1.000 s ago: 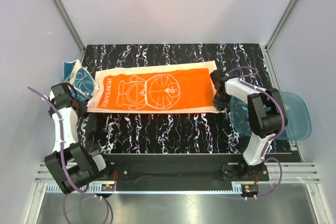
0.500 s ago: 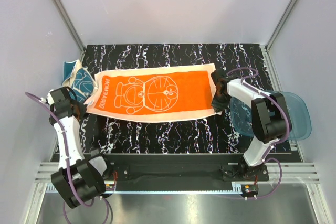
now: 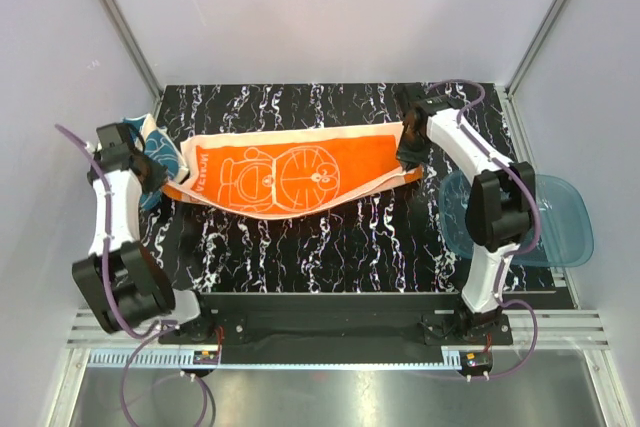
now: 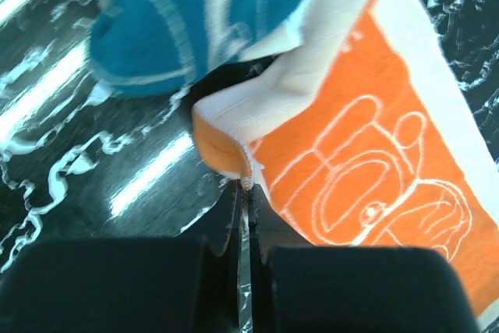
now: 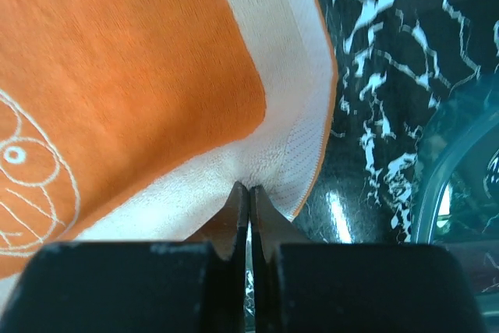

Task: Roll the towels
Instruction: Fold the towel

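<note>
The black marbled table [image 3: 330, 237] sits boxed in by pale walls on the left, back and right. It has open surface in a strip along the back and a wider band in front, between the cloth and the arm bases. The orange towel [image 3: 290, 172] spans most of the table's width. Its pale-bordered far edge runs almost straight, and its near edge bows toward the arms in the middle. At the right, the translucent blue tray [image 3: 555, 222] hangs out past the table's edge. The right arm crosses its near-left part, and a good part of its left side shows in the right wrist view. The teal towel [image 3: 158, 159] is bunched at the left edge of the table, close to the wall. It is partly covered by the left arm from above and it touches the orange towel's left end. How much of it lies under that end cannot be made out. The left claw [image 4: 242, 193] is closed on a folded-over corner of the orange towel's left end, with the teal towel just beyond its tips. The right claw [image 5: 249, 191] is closed on the cream border near the right end's corner. Bare table and the tray lie just to its right.
</note>
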You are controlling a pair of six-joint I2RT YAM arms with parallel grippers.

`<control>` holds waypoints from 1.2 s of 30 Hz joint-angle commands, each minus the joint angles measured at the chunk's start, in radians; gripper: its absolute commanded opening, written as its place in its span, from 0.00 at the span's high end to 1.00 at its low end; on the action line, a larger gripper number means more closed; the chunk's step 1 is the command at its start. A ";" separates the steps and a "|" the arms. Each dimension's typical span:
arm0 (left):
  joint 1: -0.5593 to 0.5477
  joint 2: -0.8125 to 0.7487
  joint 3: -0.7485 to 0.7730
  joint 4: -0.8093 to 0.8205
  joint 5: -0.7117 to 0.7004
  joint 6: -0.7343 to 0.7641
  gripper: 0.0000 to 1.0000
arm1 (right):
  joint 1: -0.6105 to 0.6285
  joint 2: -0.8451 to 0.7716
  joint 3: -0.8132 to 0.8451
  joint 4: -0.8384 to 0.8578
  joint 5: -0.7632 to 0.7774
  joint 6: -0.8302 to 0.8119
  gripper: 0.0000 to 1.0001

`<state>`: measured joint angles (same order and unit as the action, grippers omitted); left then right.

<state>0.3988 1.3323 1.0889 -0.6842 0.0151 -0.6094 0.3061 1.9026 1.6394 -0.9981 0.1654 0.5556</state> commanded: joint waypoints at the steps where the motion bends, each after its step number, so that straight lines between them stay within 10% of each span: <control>1: -0.063 0.117 0.219 -0.044 0.002 0.062 1.00 | -0.028 0.076 0.158 -0.108 0.054 -0.059 1.00; 17: -0.123 0.620 0.700 -0.193 -0.056 0.088 1.00 | -0.108 0.538 0.821 -0.286 -0.012 -0.143 1.00; 36: -0.123 0.755 0.873 -0.167 -0.060 0.068 1.00 | -0.170 0.622 1.007 -0.198 -0.113 -0.115 1.00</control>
<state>0.2779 2.0598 1.8736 -0.8738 -0.0372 -0.5404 0.1619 2.5076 2.5748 -1.2285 0.0708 0.4343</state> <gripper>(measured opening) 0.024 0.012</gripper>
